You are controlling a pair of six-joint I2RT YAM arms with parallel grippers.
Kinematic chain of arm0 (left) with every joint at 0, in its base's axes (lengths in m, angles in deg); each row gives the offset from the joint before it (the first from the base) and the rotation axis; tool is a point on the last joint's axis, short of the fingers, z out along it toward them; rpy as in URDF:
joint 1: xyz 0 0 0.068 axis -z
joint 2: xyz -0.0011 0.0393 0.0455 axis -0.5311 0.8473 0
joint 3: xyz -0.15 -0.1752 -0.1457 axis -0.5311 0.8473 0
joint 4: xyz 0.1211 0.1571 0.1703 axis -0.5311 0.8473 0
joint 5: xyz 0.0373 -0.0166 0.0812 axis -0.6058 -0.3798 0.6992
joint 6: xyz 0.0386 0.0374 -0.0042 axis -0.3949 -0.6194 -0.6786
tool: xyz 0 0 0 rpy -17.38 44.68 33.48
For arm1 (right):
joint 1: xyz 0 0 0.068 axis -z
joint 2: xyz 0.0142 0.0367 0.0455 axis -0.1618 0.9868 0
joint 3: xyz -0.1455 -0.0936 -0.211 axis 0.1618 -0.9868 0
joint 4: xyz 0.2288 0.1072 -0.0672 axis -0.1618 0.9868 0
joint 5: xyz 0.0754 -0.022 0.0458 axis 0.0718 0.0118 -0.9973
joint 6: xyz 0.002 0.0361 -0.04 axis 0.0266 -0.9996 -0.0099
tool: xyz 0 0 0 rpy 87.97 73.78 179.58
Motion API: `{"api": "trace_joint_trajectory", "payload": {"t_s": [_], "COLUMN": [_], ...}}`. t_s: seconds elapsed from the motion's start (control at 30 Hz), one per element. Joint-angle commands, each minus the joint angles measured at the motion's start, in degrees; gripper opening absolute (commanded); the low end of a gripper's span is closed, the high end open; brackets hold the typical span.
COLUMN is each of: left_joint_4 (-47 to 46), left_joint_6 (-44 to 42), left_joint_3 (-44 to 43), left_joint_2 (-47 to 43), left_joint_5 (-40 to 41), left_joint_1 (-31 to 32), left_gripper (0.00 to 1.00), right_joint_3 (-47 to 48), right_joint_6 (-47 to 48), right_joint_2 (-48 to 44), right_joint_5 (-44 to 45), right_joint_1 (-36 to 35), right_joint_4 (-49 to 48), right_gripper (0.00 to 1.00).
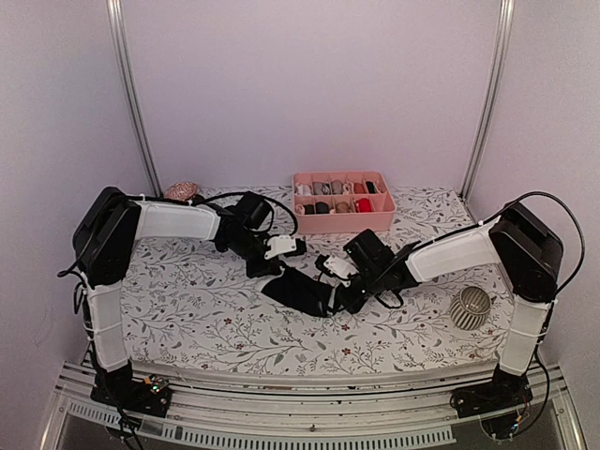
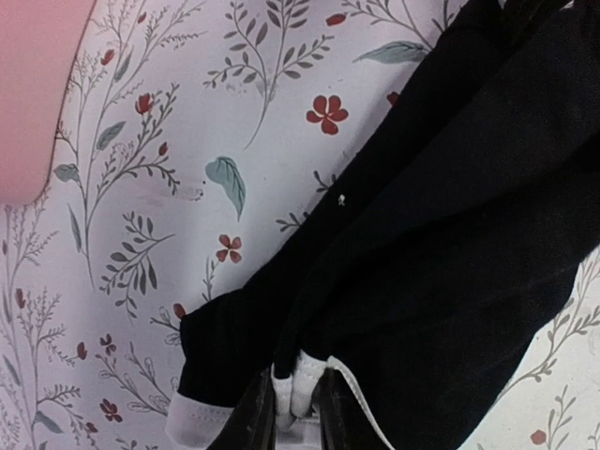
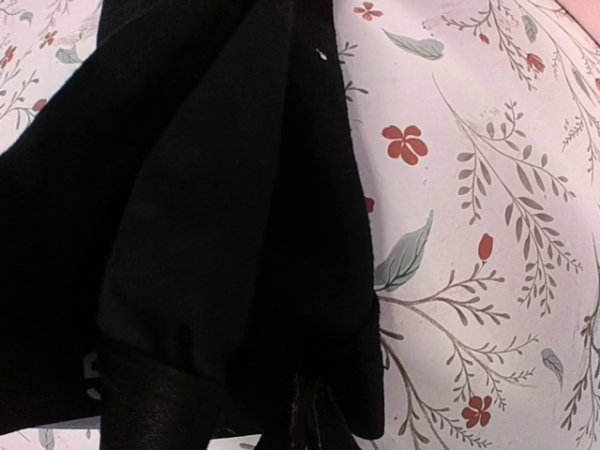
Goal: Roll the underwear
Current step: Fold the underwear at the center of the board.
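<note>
Though fast in narrow-jawed left gripper (image 2: pixel 298 417) and right gripper (image 3: pixel 314 424), black underwear (image 1: pixel 298 289), lettering (image 3: pixel 91 375) illegible.

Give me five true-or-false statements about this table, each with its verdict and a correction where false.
1. The left fingers and the right fingers are both pinched on the black underwear. True.
2. The pink tray sits at the near edge, by the arm bases. False: it sits at the far edge, by the back wall.
3. The tray's compartments are empty. False: they hold small rolled bundles.
4. The table has a floral cover. True.
5. The ribbed ball lies inside the tray. False: it stands on the cover beside the right arm.
</note>
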Motion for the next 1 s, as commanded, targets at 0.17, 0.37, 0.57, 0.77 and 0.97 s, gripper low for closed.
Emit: {"api": "trace_joint_trajectory", "payload": {"t_s": [0.17,0.37,0.57,0.77,0.97], "left_joint_4": [2.2,1.5,1.5,1.5,1.8], "left_joint_6": [2.4,4.6,4.7,4.7,4.7], "left_joint_3": [-1.8,-3.2,-3.6,-3.8,-4.4], "left_joint_2": [2.0,3.5,3.8,4.3,4.7], "left_joint_5": [0.1,1.2,1.6,1.9,2.2], "left_joint_1": [-0.4,-0.4,-0.4,-0.4,-0.5], "left_gripper": [0.23,0.25,0.26,0.29,0.30], "right_joint_3": [-2.4,-3.8,-6.3,-10.9,-6.4], "right_joint_6": [-0.4,-1.1,-1.5,4.1,10.7], "right_joint_2": [-4.3,-8.2,-14.8,-25.3,-20.9], "right_joint_5": [3.5,7.2,11.2,2.2,-0.6], "right_joint_1": [0.4,0.4,0.4,-4.4,-12.7], "right_joint_4": [-0.1,-0.1,-1.3,-8.3,-7.9], "right_gripper": [0.05,0.11,0.13,0.13,0.13]}}
